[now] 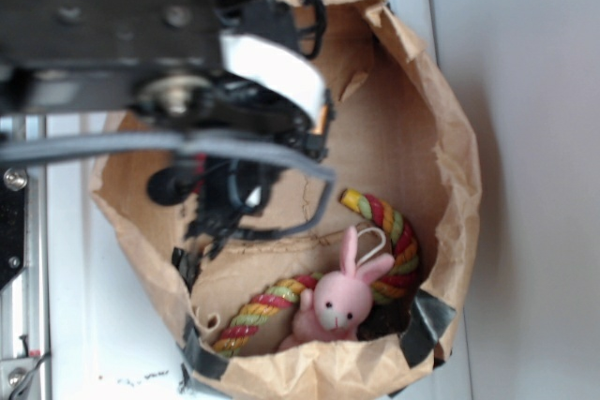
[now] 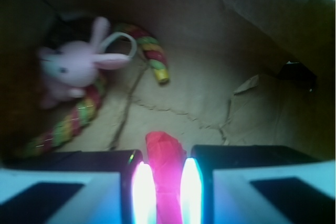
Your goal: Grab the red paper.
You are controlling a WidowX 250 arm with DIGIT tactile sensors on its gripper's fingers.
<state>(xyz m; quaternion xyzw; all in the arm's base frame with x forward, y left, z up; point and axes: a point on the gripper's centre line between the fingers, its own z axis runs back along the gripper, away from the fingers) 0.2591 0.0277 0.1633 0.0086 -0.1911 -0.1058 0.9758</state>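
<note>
Since the red paper (image 2: 164, 169) sits squeezed between the two glowing fingertips (image 2: 140, 190) in the wrist view, the gripper (image 2: 166, 192) looks closed on it, so the grasp seems made and the next move is likely a straight lift out of the brown paper bag (image 1: 450, 138). Farther along the bag floor, touching each other, lie the pink bunny (image 2: 73, 69) and the braided rope (image 2: 152, 53); only the crumpled bag walls could snag the arm
</note>
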